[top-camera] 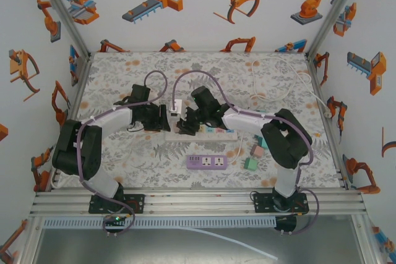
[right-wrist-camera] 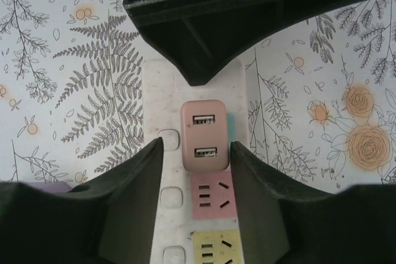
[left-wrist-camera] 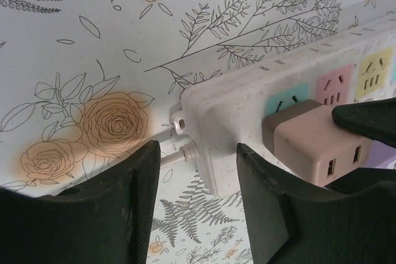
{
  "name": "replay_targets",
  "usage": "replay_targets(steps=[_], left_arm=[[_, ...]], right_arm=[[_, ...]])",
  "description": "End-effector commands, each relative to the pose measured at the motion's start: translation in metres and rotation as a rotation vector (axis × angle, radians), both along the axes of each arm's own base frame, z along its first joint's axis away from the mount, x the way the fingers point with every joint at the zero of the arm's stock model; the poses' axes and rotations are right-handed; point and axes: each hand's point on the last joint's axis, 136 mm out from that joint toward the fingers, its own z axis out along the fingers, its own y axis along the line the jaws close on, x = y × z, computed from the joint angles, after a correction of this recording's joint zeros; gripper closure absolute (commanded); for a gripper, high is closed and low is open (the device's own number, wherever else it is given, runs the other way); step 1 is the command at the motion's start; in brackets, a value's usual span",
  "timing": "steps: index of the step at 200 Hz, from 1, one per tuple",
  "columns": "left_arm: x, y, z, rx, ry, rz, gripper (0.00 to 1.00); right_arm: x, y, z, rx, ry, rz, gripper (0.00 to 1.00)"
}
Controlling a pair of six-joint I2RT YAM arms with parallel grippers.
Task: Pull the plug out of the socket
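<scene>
A white power strip (top-camera: 210, 133) with coloured sockets lies mid-table. A pinkish-beige USB plug (right-wrist-camera: 205, 135) sits in its end socket. My right gripper (right-wrist-camera: 196, 146) is open and straddles the plug: the right finger is at the plug's side, while a gap remains on the left. My left gripper (left-wrist-camera: 198, 153) is open around the strip's (left-wrist-camera: 235, 103) cable end, with the plug (left-wrist-camera: 315, 140) just beyond its right finger. In the top view the left gripper (top-camera: 162, 117) and the right gripper (top-camera: 185, 122) face each other over that end.
A purple power strip (top-camera: 206, 162) lies nearer the front. Green and pink blocks (top-camera: 253, 156) sit by the right arm. A white cable (top-camera: 266, 85) trails at the back right. Walls enclose the table.
</scene>
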Motion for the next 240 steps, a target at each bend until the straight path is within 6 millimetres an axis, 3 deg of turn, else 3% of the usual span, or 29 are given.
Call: replay_targets(steps=[1,57,96,178,240], left_arm=[[0.001,-0.003,0.001,-0.024,0.023,-0.010,0.49],[-0.005,-0.001,-0.010,-0.006,0.062,-0.014,0.51],[-0.010,0.008,-0.022,0.072,0.092,-0.012,0.53],[-0.017,0.024,-0.043,0.245,0.141,-0.009,0.56],[-0.014,0.021,-0.037,0.233,0.126,-0.011,0.57]], right_arm=[[0.002,0.011,0.005,0.053,-0.016,0.033,0.63],[0.002,0.015,-0.002,0.050,-0.003,0.050,0.69],[-0.001,0.017,0.017,0.098,-0.025,0.068,0.82],[-0.004,0.015,0.063,0.183,-0.098,0.077,0.85],[-0.005,0.011,0.067,0.186,-0.115,0.068,0.86]])
